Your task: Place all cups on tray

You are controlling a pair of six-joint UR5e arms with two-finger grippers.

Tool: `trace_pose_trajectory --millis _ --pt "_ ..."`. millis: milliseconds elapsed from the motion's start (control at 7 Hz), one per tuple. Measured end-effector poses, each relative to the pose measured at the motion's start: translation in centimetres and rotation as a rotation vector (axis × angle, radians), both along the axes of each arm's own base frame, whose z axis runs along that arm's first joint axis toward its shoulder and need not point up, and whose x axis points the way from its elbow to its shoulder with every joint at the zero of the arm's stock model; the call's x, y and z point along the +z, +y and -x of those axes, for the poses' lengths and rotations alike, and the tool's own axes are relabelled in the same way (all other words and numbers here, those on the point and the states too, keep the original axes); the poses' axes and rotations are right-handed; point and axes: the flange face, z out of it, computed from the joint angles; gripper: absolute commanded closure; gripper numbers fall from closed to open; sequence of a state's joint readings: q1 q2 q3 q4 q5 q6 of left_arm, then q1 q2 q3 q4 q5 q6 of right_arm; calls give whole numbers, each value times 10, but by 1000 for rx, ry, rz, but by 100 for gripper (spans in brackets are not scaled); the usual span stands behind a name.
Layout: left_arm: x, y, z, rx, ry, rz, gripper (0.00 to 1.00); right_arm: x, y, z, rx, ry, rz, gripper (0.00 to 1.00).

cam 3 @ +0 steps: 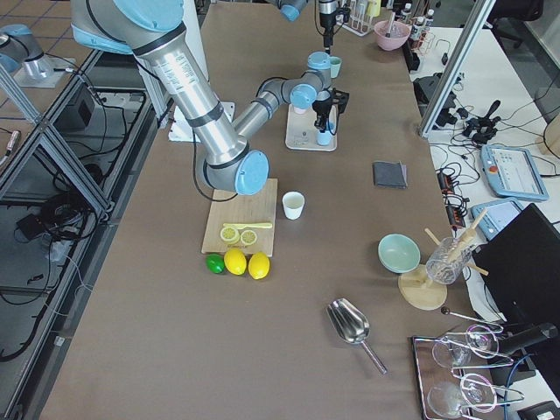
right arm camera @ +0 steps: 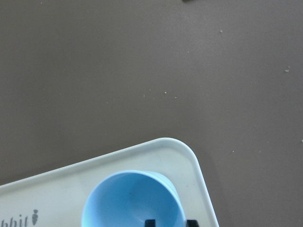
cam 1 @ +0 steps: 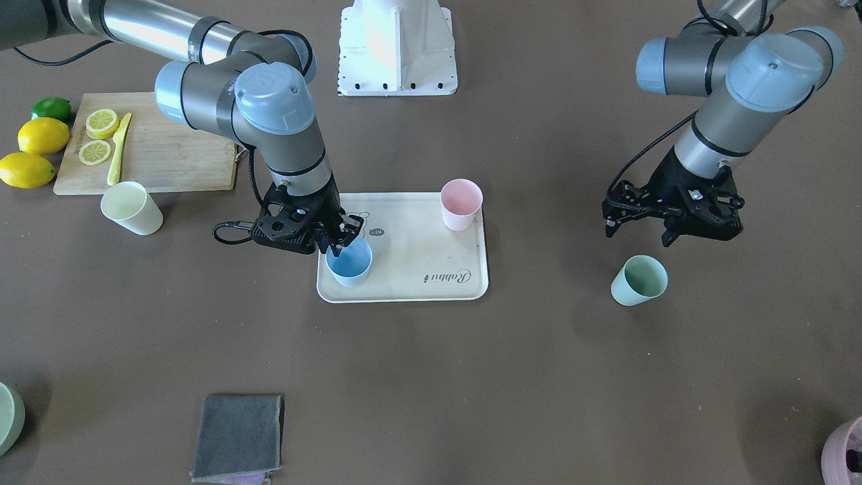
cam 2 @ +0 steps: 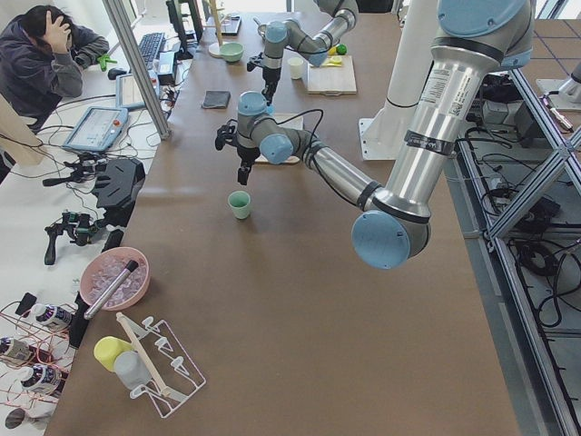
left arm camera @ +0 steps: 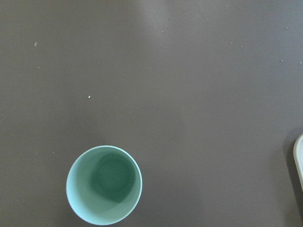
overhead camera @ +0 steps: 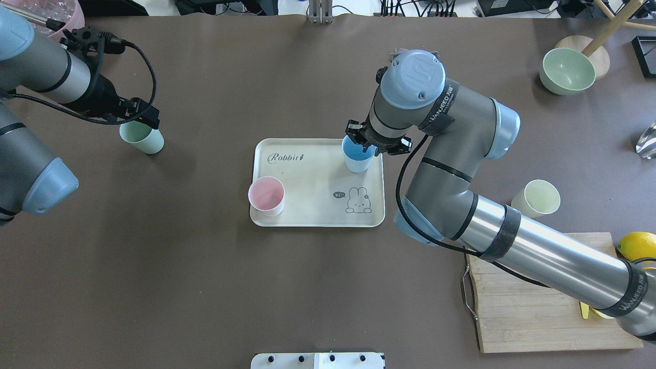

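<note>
Pink cup [cam 1: 461, 203] & blue cup [cam 1: 349, 263] on tray [cam 1: 431, 269], right gripper [cam 1: 339, 244] fingers pinching blue's rim; mint cup [cam 1: 639, 280] & yellow cup [cam 1: 131, 208] still on table, left gripper [cam 1: 667, 219] open, empty, above mint.

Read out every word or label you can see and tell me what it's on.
"Rabbit": script on the cream rectangular tray.
"hi~": speech bubble beside the tray's bunny drawing.
"WANJEED": black strap on the right arm; its second strap is blurred.
Wooden cutting board stamp: unreadable.
</note>
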State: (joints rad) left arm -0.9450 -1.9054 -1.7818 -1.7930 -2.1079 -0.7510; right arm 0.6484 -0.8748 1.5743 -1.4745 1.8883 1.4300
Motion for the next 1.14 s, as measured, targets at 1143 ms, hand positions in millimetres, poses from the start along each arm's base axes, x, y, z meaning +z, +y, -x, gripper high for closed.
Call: trace_pose_trajectory --millis 1143 --pt "92 -56 2 62 -96 -42 2 23 28 -225 -114 88 -93 0"
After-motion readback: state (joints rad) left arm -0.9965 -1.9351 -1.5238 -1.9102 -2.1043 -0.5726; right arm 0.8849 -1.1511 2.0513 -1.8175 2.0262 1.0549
